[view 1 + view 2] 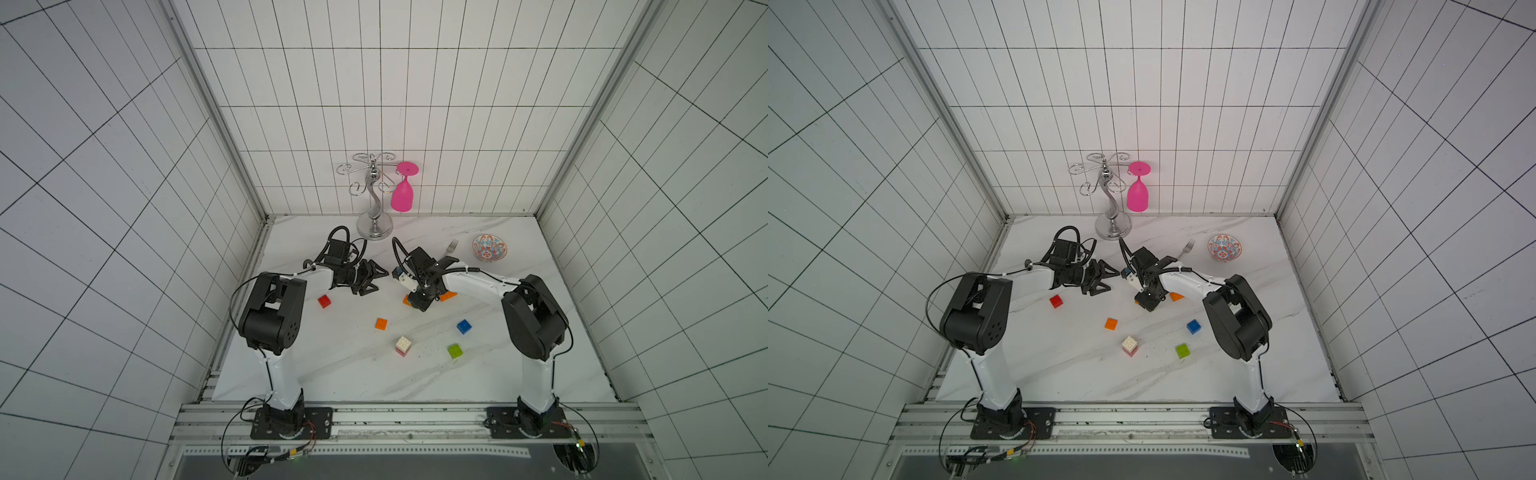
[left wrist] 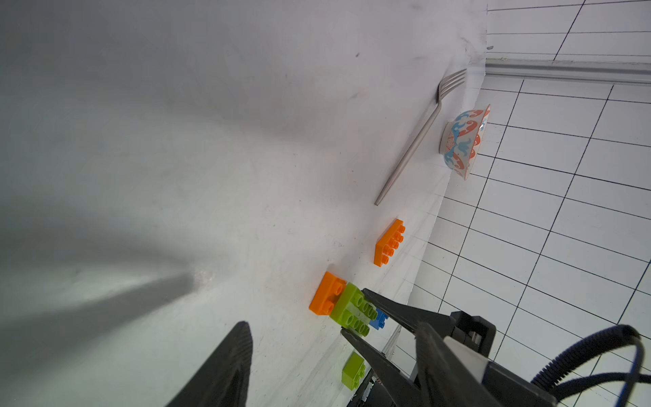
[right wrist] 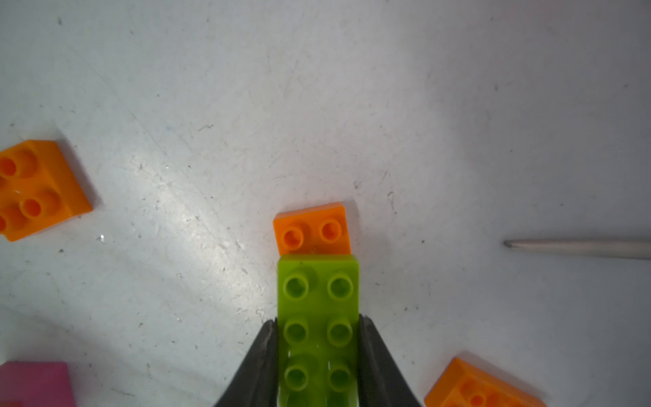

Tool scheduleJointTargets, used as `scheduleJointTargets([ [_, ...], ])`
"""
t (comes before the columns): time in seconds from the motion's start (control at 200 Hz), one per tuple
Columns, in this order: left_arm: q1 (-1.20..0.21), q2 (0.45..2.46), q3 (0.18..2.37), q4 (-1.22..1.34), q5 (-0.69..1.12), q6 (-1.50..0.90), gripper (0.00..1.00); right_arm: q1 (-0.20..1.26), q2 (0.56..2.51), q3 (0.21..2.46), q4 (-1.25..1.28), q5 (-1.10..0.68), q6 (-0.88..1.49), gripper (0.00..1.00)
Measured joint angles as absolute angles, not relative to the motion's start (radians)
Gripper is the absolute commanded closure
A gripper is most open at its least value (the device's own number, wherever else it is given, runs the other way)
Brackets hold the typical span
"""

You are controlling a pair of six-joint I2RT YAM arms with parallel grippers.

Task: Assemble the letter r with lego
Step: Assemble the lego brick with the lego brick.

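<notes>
My right gripper [image 3: 318, 324] points down at the table, shut on the sides of a long lime green lego brick [image 3: 318, 303]. One end of that brick lies over a square orange brick [image 3: 311, 229]; the left wrist view shows the same pair [image 2: 354, 312]. In both top views the right gripper [image 1: 420, 303] hides the green brick. My left gripper [image 1: 374, 280] hovers open and holds nothing, just left of the right one. Loose on the table are red [image 1: 324, 301], orange [image 1: 381, 323], cream-on-pink [image 1: 403, 344], lime [image 1: 454, 350], blue [image 1: 464, 326] and long orange [image 1: 448, 296] bricks.
A metal glass stand [image 1: 374, 224] with a hanging pink glass [image 1: 402, 195] stands at the back. A fork [image 1: 452, 247] and a patterned bowl [image 1: 489, 248] lie behind the right arm. Tiled walls close the table on three sides.
</notes>
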State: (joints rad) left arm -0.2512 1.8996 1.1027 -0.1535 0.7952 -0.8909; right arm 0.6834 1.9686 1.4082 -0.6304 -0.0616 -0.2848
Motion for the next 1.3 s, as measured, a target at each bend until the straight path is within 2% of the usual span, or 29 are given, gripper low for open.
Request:
scheduleJointTargets([
  [1.299, -0.251, 1.9, 1.103, -0.153, 0.809, -0.891, 0.35, 0.69, 1.981, 1.413, -0.645, 0.006, -0.369, 1.0],
])
